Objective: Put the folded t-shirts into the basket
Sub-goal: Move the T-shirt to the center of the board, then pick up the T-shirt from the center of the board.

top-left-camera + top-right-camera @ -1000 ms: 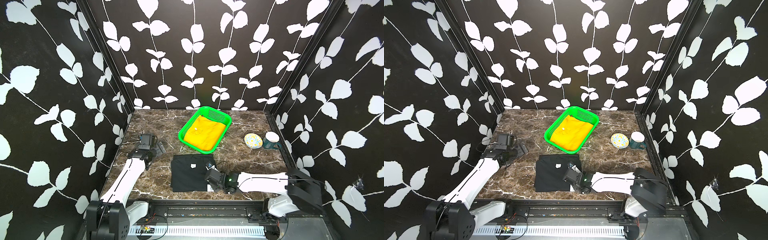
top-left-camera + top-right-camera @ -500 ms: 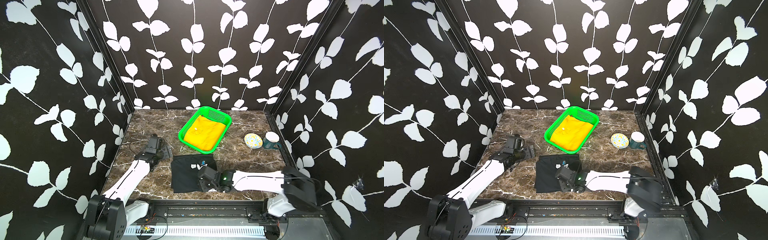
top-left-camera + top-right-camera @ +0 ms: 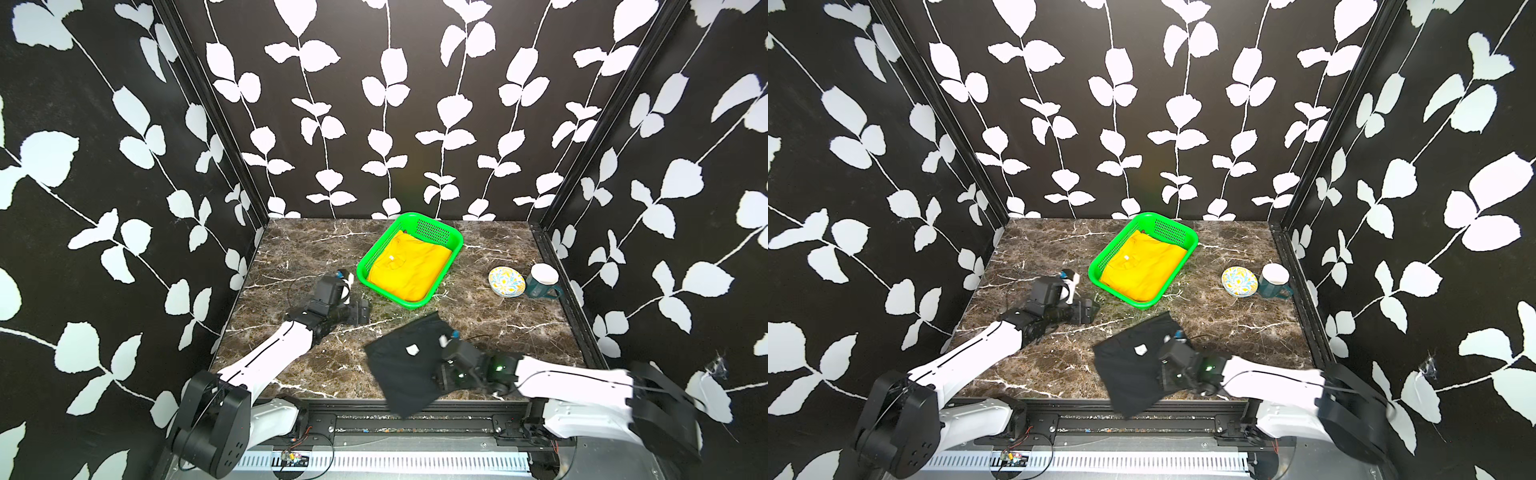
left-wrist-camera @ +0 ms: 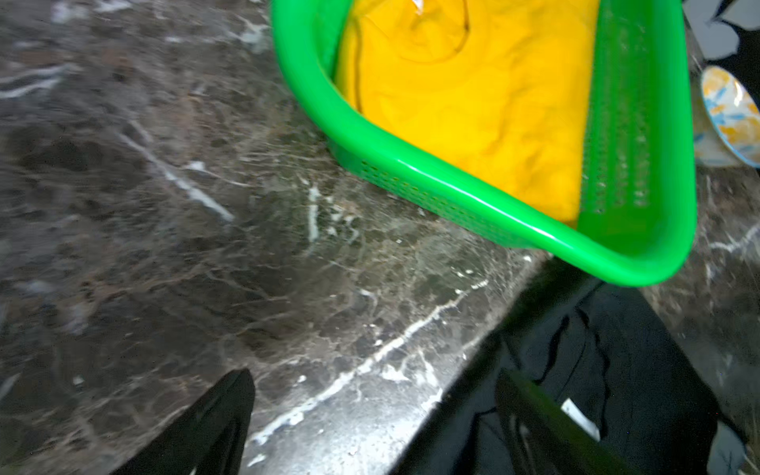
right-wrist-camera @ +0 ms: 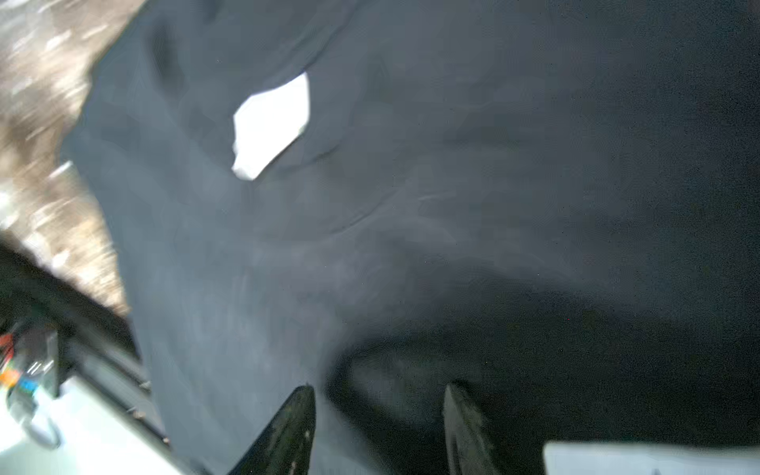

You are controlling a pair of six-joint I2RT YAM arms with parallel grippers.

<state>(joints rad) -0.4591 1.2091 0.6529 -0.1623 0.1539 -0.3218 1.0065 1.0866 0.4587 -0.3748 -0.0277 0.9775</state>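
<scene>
**1. Black shirt** (image 3: 399, 365): folded, white tag (image 3: 412, 350) up. It's at the front of the table (image 3: 291, 257), turned corner-on. One corner points twd the basket; the opp. corner reaches past the table's front edge. Looks part-lifted, not lying flat. Long axis can't be told at this angle.

**2. R gripper** (image 3: 444, 368): at the black shirt's right edge. In the wrist view (image 5: 377, 388) the jaws are part-closed w/ cloth bunched betw. them. Judged: gripping the black shirt.

**3. Basket** (image 3: 432, 230): mid-table, set on a slant. Holds the yellow shirt (image 3: 409, 268), flat, covering most of the floor. Red shirt not seen; poss. under the yellow.

**4. L gripper** (image 3: 359, 311): jaws wide, nothing betw. them in the wrist view (image 4: 372, 376). Low over bare table, just beside the basket's near-left corner. Near the black shirt, not touching it.

**5. Bowl** (image 3: 506, 281) and **mug** (image 3: 542, 282): right side, just beside each other, well apart from the basket. Not task items.

**Key relation:** the basket lies fwd and left of the R gripper. The black shirt hangs on that same side, so it would lead the carry. The L gripper is nearer the basket but empty; the R gripper has the load. Est.: the move needs lift to clear the near rim, plus a turn to match the basket's slant, landing on the yellow shirt.
</scene>
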